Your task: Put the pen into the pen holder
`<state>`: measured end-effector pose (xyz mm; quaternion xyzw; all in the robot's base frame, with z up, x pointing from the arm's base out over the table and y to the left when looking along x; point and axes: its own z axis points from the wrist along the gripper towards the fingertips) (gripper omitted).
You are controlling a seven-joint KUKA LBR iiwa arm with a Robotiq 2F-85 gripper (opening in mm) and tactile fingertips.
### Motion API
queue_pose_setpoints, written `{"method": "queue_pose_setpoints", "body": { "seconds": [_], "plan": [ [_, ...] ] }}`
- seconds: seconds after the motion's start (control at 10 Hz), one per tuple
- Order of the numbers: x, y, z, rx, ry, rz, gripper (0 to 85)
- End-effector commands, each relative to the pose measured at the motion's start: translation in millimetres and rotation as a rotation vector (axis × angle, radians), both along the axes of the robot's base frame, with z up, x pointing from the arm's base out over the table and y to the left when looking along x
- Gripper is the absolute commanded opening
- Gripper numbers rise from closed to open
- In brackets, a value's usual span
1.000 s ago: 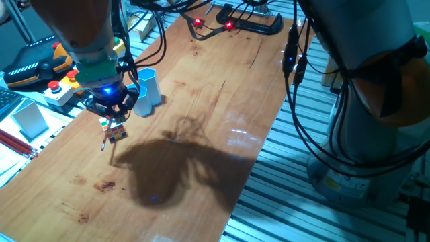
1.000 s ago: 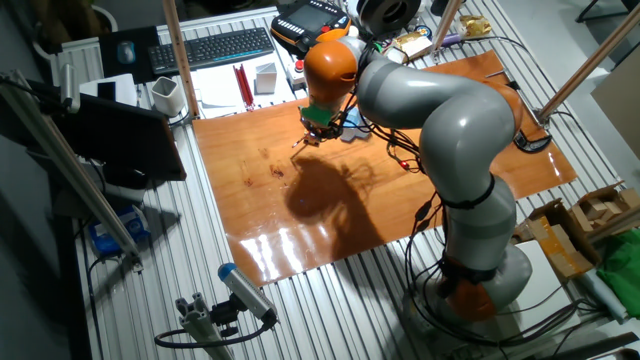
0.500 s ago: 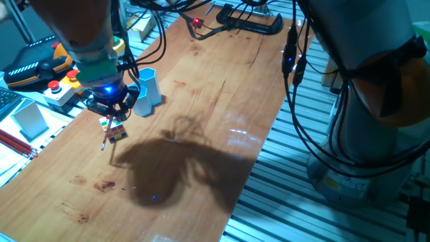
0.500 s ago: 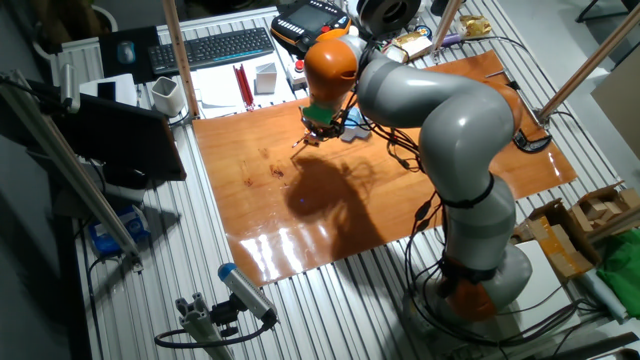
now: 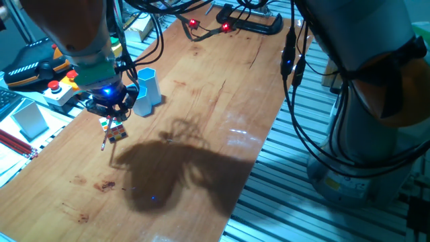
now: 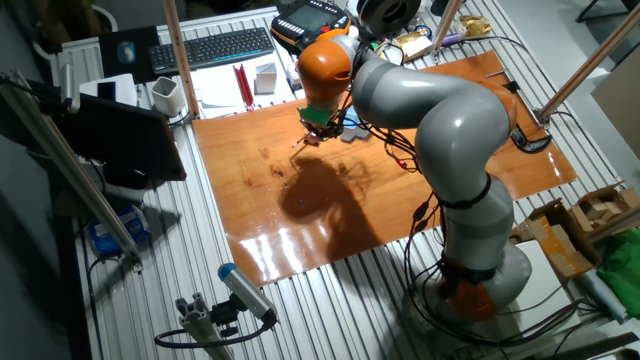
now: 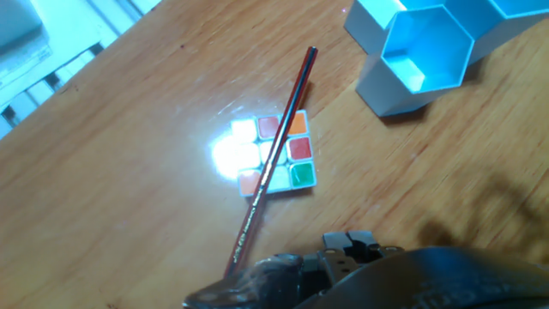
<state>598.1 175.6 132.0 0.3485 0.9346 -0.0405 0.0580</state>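
Note:
The pen [image 7: 258, 194] is a thin reddish-brown stick held slantwise in my gripper above the small multicoloured cube [image 7: 298, 163]. In one fixed view the pen [image 5: 104, 142] pokes out left of the cube [image 5: 117, 132]. The light blue pen holder [image 7: 429, 51] stands empty just beyond them; one fixed view [image 5: 146, 91] shows it right of the hand. My gripper [image 5: 109, 114] hovers just above the cube, its jaws shut and holding the pen. In the hand view the gripper [image 7: 313, 262] fills the bottom edge and hides the pen's near end.
A bundle of red pencils [image 5: 17, 144] and a grey box [image 5: 28, 117] lie off the table's left edge. An emergency-stop box [image 5: 59, 87] and a teach pendant [image 5: 30, 64] sit behind the hand. A black clamp [image 5: 252, 23] is at the far end.
The hand has barely shifted over the cube. The pen, cube and pen holder have not moved.

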Motion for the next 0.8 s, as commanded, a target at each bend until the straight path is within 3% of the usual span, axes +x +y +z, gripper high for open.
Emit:
{"method": "queue_pose_setpoints", "body": {
  "seconds": [0.0, 0.2, 0.5, 0.7],
  "plan": [
    [-0.1, 0.1, 0.0, 0.001, -0.005, -0.012, 0.7],
    [-0.3, 3.5, 1.5, 0.034, -0.008, -0.029, 0.7],
    [8.6, 22.1, 4.5, 0.041, -0.051, -0.089, 18.3],
    [10.1, 34.2, 4.1, 0.022, -0.072, -0.129, 29.7]
  ]
}}
